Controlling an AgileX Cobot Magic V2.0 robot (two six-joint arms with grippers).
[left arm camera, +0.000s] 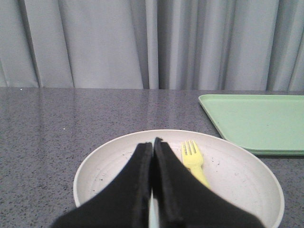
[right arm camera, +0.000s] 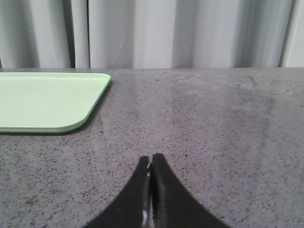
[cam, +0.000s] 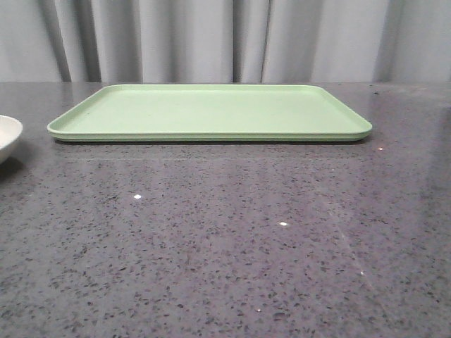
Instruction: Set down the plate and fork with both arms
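Note:
The cream speckled plate (left arm camera: 109,164) lies on the grey table, and only its rim (cam: 8,135) shows at the far left edge of the front view. Inside it lies the yellow fork (left arm camera: 194,160), tines pointing away from the camera. My left gripper (left arm camera: 153,142) hangs over the plate, shut, with nothing between its fingers; the fork lies just beside it. My right gripper (right arm camera: 151,159) is shut and empty over bare table, to the right of the tray. Neither gripper shows in the front view.
A flat rectangular light-green tray (cam: 210,113) lies at the back middle of the table, its corner (left arm camera: 251,121) near the plate and its other corner (right arm camera: 47,102) near the right gripper. Grey curtains (cam: 225,39) hang behind the table.

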